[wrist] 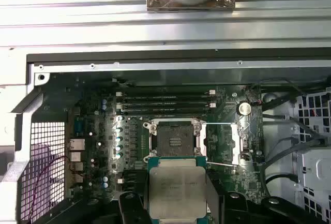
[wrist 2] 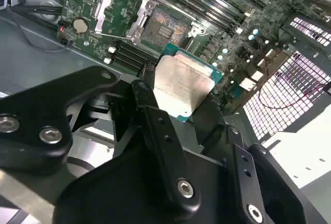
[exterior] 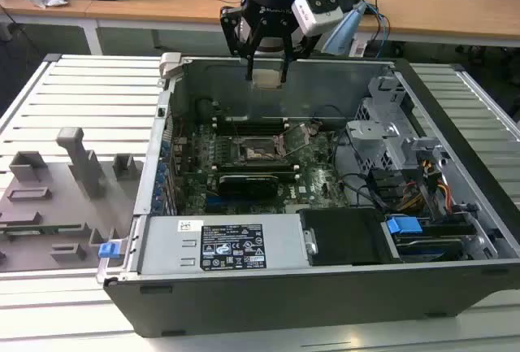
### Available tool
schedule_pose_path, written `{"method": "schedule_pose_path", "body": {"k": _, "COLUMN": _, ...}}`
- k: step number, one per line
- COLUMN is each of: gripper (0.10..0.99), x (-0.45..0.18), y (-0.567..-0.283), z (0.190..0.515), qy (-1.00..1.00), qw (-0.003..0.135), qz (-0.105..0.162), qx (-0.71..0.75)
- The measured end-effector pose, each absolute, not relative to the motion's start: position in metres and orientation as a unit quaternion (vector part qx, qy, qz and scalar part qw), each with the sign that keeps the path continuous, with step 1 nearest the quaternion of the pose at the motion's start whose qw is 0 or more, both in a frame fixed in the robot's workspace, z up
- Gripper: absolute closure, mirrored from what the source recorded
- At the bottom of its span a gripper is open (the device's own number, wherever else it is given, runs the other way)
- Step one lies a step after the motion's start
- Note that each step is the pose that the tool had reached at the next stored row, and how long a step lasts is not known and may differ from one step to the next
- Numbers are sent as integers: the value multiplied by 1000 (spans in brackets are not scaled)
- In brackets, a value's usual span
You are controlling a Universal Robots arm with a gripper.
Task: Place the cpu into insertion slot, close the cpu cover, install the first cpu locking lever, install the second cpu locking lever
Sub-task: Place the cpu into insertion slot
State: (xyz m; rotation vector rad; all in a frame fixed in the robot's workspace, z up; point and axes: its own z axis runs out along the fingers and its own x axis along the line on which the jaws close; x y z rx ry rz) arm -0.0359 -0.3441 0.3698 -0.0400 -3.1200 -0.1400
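The cpu (wrist: 177, 190) is clamped in the gripper (exterior: 267, 70), above the empty slot (wrist: 175, 135); the cover (wrist: 222, 144) stands open. No step is judged complete.

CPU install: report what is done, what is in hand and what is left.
Done: the cover is swung open and the slot lies bare. In hand: the gripper holds the cpu above the case. Left: the cpu is not yet seated, the cover not closed, the levers not latched.
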Motion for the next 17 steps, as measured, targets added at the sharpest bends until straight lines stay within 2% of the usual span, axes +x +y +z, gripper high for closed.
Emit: {"method": "schedule_pose_path", "body": {"k": 17, "gripper": 553, "x": -36, "y": -347, "z": 369, "qy": -997, "qw": 7, "qz": -45, "qx": -68}}
